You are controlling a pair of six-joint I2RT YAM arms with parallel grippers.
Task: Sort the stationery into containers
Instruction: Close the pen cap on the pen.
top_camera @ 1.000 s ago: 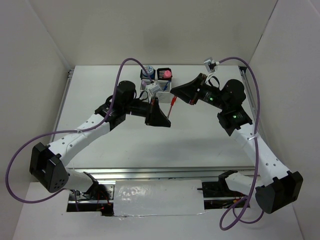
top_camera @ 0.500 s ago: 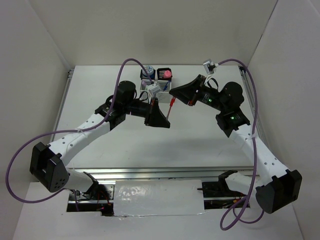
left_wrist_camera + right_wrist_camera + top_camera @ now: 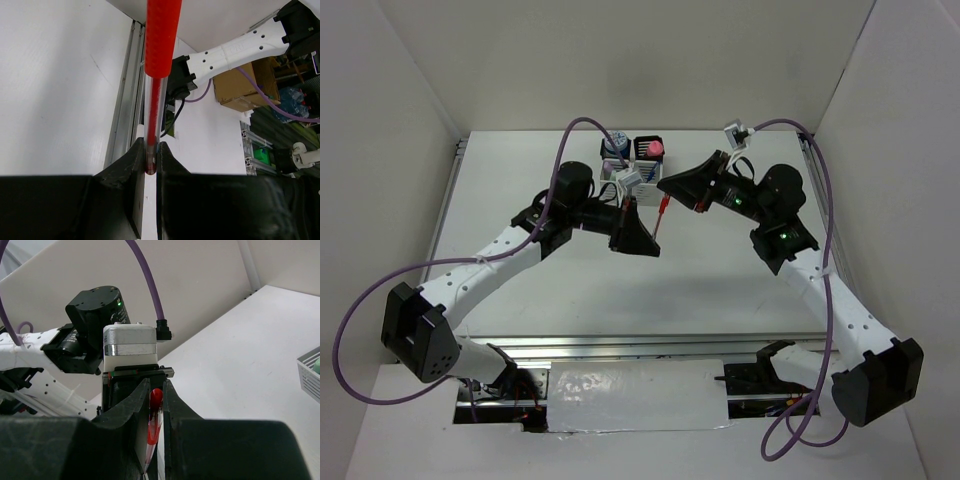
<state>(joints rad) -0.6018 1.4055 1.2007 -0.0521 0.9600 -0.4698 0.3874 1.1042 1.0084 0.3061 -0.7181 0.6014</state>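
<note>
A thin red pen (image 3: 662, 216) hangs in the air in front of the containers (image 3: 642, 158), a joined block of black and white slotted cups at the back middle. My left gripper (image 3: 654, 238) is shut on the pen's lower end, which shows in the left wrist view (image 3: 151, 159). My right gripper (image 3: 666, 192) is closed round its upper, red-capped end, which shows in the right wrist view (image 3: 155, 407). A pink-capped tube (image 3: 656, 148) and a blue roll (image 3: 613, 149) stand in the cups. One white cup (image 3: 309, 376) with a green stick (image 3: 316, 365) shows in the right wrist view.
White walls enclose the table on the left, the back and the right. A metal rail (image 3: 448, 200) runs along the left edge. Purple cables (image 3: 582, 125) loop above both arms. The arms meet over the back middle of the table.
My right gripper has crept a little left, toward the pen's top end. The left gripper and the pen have hardly moved.
</note>
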